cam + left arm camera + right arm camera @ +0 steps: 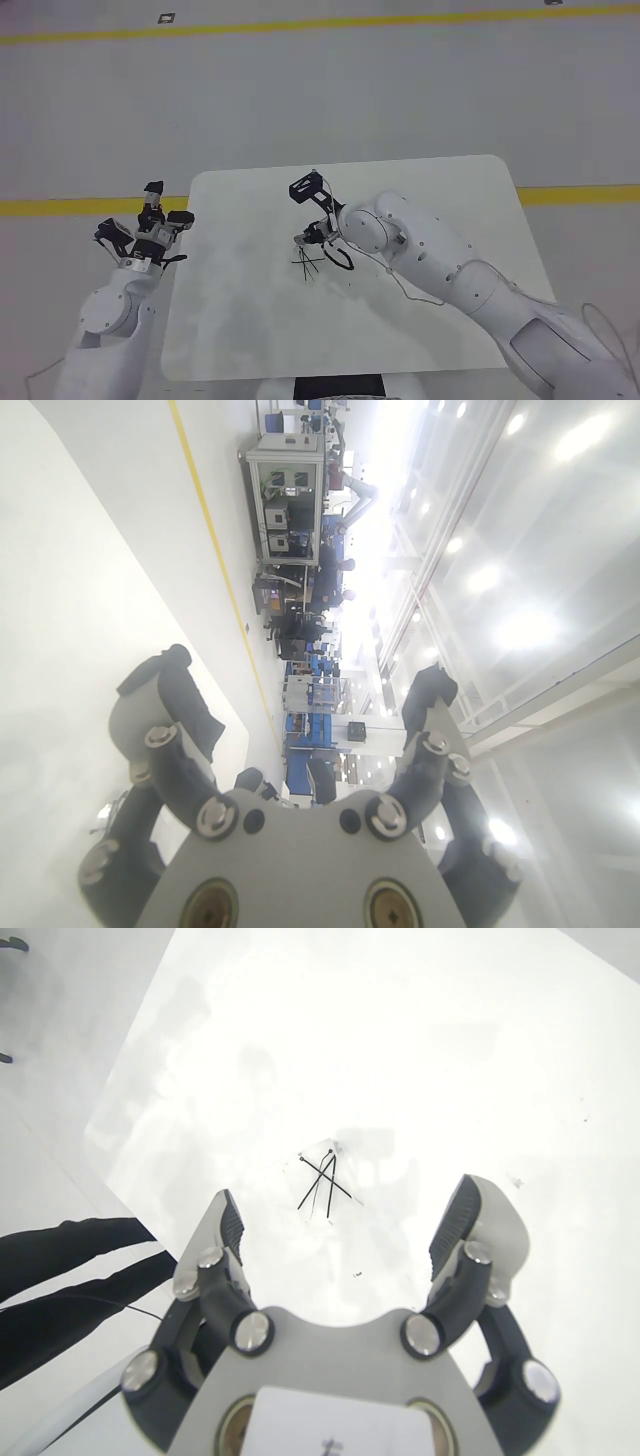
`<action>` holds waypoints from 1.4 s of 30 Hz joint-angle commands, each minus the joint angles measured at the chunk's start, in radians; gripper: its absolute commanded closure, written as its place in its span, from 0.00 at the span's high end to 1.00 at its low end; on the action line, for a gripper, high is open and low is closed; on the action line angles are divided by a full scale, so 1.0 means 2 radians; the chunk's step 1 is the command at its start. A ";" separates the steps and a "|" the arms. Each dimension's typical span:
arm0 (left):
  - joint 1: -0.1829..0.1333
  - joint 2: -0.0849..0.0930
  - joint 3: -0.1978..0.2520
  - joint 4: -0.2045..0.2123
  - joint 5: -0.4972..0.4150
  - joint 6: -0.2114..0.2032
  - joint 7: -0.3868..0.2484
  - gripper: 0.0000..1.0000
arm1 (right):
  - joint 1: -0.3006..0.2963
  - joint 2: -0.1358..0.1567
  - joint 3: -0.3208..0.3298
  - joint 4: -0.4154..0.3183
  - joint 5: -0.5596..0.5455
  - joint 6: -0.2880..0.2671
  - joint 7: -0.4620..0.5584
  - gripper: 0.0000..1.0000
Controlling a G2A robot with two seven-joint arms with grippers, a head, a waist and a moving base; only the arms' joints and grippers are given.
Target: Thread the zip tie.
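at centre frame, crossed zip ties (324,1183) lie on the table (400,1028); my right hand (346,1189), wide and empty, should pinch just one tie's free end.

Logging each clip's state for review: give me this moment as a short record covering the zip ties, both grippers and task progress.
zip ties: a few thin black ones, crossed in a small pile near the middle of the table; none held
right gripper: open, empty, above the table, pointed at the zip ties, not touching them
left gripper: open, empty, by the table's edge, well apart from the zip ties
threading: not begun
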 commanded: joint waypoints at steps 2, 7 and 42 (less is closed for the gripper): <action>0.000 0.000 0.000 0.000 0.000 0.000 0.000 1.00 | 0.000 0.000 0.000 0.000 0.000 0.000 0.000 1.00; 0.000 0.000 0.000 0.000 0.000 0.000 0.000 1.00 | 0.000 0.000 0.000 0.000 0.000 0.000 0.000 1.00; 0.000 0.000 0.000 0.000 0.000 0.000 0.000 1.00 | 0.064 -0.087 -0.080 0.140 0.093 0.040 0.067 1.00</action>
